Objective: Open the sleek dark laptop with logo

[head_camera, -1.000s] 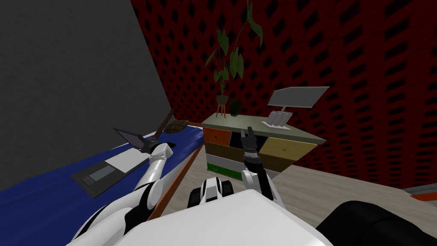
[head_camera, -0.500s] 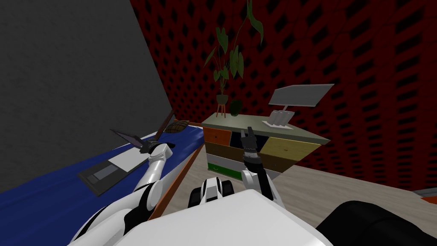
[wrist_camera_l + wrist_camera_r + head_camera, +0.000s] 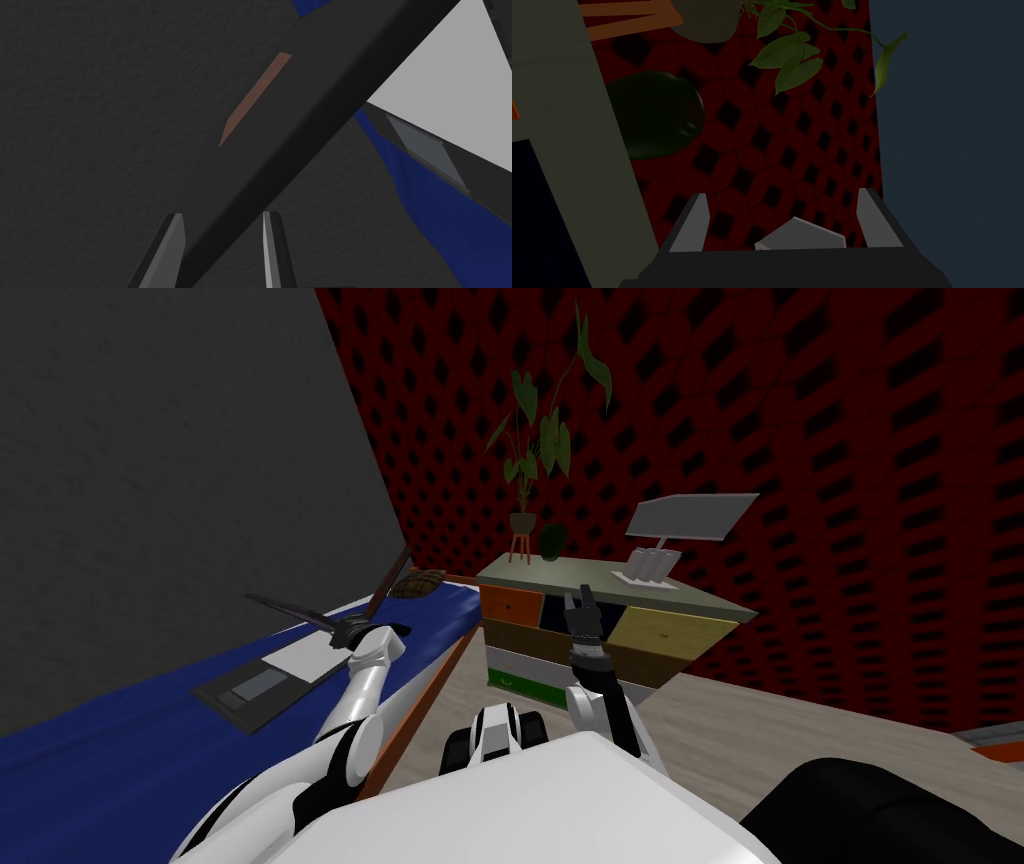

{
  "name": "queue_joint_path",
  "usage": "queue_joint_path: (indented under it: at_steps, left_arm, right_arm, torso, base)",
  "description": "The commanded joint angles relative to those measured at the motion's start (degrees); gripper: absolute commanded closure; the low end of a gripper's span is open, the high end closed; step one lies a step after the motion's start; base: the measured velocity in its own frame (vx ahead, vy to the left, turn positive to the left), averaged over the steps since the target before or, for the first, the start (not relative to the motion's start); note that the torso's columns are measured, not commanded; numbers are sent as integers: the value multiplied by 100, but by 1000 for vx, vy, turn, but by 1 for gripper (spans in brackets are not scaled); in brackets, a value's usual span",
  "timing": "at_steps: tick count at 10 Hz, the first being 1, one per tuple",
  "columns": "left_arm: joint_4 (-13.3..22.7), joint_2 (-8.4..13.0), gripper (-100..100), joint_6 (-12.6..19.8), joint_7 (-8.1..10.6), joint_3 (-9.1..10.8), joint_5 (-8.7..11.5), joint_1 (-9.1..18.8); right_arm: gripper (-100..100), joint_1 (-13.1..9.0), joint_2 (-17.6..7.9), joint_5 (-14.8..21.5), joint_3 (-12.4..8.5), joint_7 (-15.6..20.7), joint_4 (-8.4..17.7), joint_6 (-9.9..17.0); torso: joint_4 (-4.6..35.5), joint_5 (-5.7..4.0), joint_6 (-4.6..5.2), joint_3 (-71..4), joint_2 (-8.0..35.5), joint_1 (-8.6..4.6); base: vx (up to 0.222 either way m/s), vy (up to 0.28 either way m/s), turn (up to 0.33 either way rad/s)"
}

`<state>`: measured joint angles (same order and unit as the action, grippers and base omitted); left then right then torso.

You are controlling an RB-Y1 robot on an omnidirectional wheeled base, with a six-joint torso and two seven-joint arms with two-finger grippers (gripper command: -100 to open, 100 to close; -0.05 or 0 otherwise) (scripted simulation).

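In the head view, the dark laptop [image 3: 262,686] is lying on the blue bed [image 3: 120,758], close beside the grey wall [image 3: 150,468]. The long axis of its base is running along the length of the bed. The dark end with the grey touchpad [image 3: 250,686] is pointing away from the brown pillow [image 3: 415,583], and the pale part is lying nearer to the left tool [image 3: 338,631]. The lid [image 3: 290,610] is standing clear of the base. It is showing almost edge-on, as a thin dark strip that is slanting up from the left tool toward the wall. I cannot tell where the hinge is. The right tool [image 3: 582,606] is pointing upward in front of a chest of drawers [image 3: 660,633] with many-coloured fronts, well apart from the laptop.

In the left wrist view, the lid is crossing the picture as a dark slab. Its near edge is sitting between the two fingers [image 3: 170,245], which are standing open, with a gap between it and the right finger. On the lid's outer face a narrow brownish logo [image 3: 255,97] is showing at a steep slant, and no writing on it can be read. Past the lid, the pale part of the base and the touchpad are lying on the blue bed.

In the right wrist view, the right tool's fingers are standing wide apart with nothing between them. They are facing a red patterned wall [image 3: 772,150], with a dark green vase [image 3: 654,115] and some plant leaves [image 3: 792,55] beyond them.
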<state>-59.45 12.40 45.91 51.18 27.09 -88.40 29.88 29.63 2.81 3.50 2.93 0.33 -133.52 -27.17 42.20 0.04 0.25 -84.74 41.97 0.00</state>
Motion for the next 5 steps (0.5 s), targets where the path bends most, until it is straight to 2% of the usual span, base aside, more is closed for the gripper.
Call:
queue_joint_path:
  at_steps: [1, 2, 4, 5]
  left_arm:
    - [-178, -115, 100, -69, 425, 50, -59, -93]
    - [-178, -115, 100, -69, 482, 50, -59, -93]
    - [-340, -213, 100, -114, 847, 108, -115, -187]
    - [-340, -213, 100, -114, 892, 108, -115, -187]
  right_arm:
    - [0, 0, 0, 0, 0, 0, 0, 0]
    - [0, 0, 0, 0, 0, 0, 0, 0]
    - [0, 0, 0, 0, 0, 0, 0, 0]
    - [0, 0, 0, 0, 0, 0, 0, 0]
  torso:
    - [1, 0, -2, 3, 4, 1]
    - [4, 1, -7, 8, 12, 5]
    - [8, -2, -14, 10, 18, 6]
    - [11, -2, -17, 15, 26, 6]
  base:
    - [-29, 27, -9]
    - [-22, 19, -9]
    - [-25, 23, -4]
    - [-20, 19, 0]
